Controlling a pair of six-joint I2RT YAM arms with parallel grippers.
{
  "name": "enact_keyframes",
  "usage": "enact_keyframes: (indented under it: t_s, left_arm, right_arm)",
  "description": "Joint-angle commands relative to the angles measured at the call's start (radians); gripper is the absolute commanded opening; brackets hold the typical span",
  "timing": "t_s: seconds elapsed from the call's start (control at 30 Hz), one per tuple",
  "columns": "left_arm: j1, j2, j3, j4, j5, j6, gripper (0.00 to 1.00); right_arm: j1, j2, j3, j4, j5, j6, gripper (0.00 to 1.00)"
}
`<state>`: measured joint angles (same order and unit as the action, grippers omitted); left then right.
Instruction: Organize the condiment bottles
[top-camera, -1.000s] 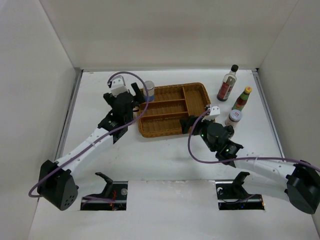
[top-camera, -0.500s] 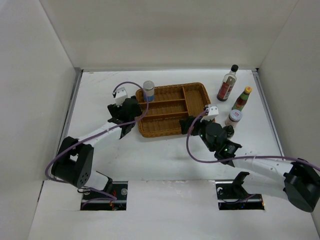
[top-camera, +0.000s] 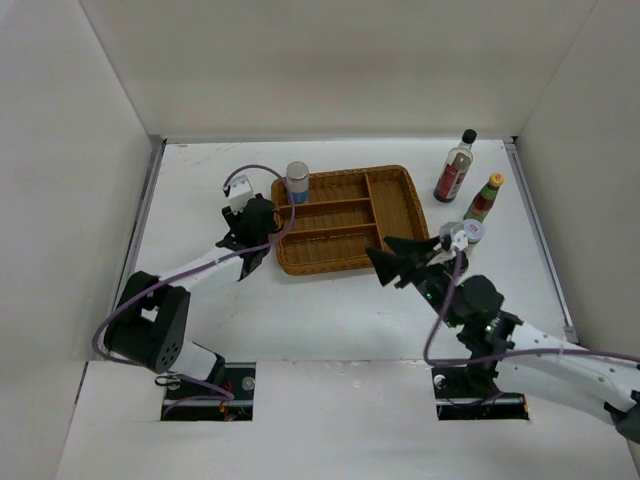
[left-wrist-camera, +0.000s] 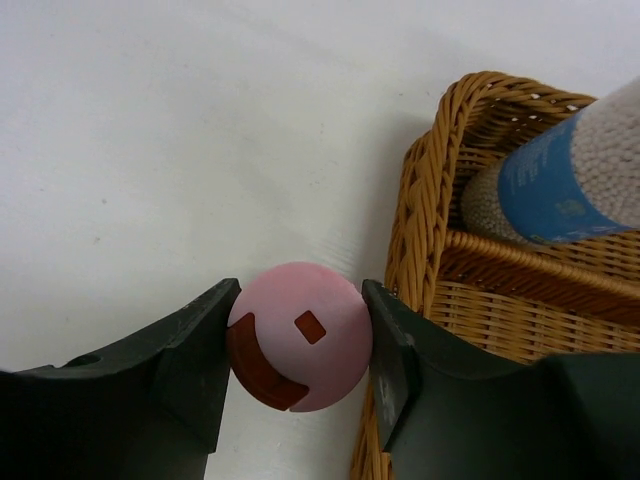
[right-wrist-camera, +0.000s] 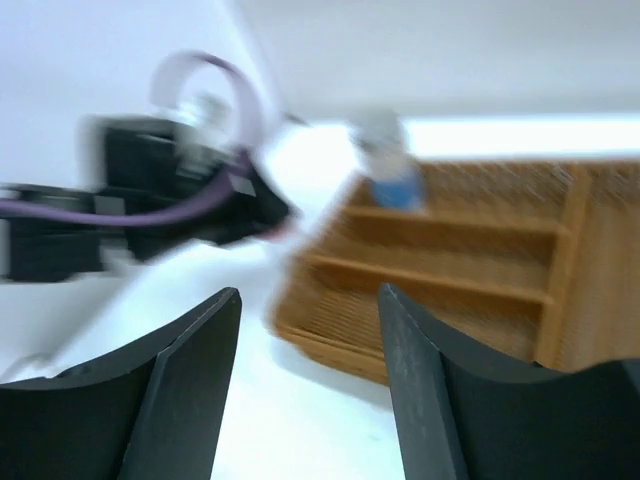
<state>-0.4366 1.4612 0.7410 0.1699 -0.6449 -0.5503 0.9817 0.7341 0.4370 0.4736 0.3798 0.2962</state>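
Left gripper (left-wrist-camera: 298, 312), spread a moment ago, now pinches the pink-capped bottle (left-wrist-camera: 305, 350) on the table (left-wrist-camera: 150, 120) just outside the wicker tray's (left-wrist-camera: 415, 230) left edge, ready for lifting in; right gripper (right-wrist-camera: 308, 293) has drawn back, fingers apart, empty.

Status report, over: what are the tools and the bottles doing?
Left tool shut on pink-capped bottle beside wicker tray. Right tool open, empty. Tray rim crowds left tool.

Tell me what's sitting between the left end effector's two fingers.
A round pink cap with a red tab, touching both fingers, beside the wicker tray; the left wrist view shows it.
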Motion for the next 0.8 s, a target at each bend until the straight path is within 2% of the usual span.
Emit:
enact_keyframes:
  t_s: [0.0, 0.13, 0.27, 0.43, 0.53, 0.77]
  left_arm:
    - [-0.029, -0.126, -0.025, 0.080, -0.030, 0.013, 0.37]
    - [-0.110, -0.269, -0.006, 0.042, -0.033, 0.033, 0.34]
    - [-0.231, -0.312, 0.101, 0.011, -0.024, 0.056, 0.34]
    - [-0.323, -0.100, 0.312, 0.078, 0.046, 0.084, 0.35]
    - [-0.319, 0.071, 0.456, 0.117, 0.108, 0.102, 0.35]
    - [-0.282, 0.401, 0.773, 0.063, 0.185, 0.139, 0.35]
  right_arm:
    - [0.096, -0.145, -0.017, 0.083, -0.099, -0.109, 0.65]
    - [0.172, -0.277, -0.037, 0.074, -0.099, -0.163, 0.69]
    - [0.141, -0.292, -0.057, 0.086, -0.044, -0.154, 0.71]
    - [0.087, -0.263, -0.063, 0.094, -0.013, -0.134, 0.68]
    - [0.088, -0.298, -0.063, 0.088, -0.021, -0.135, 0.64]
    - [0.102, -0.383, -0.061, 0.040, 0.063, -0.150, 0.65]
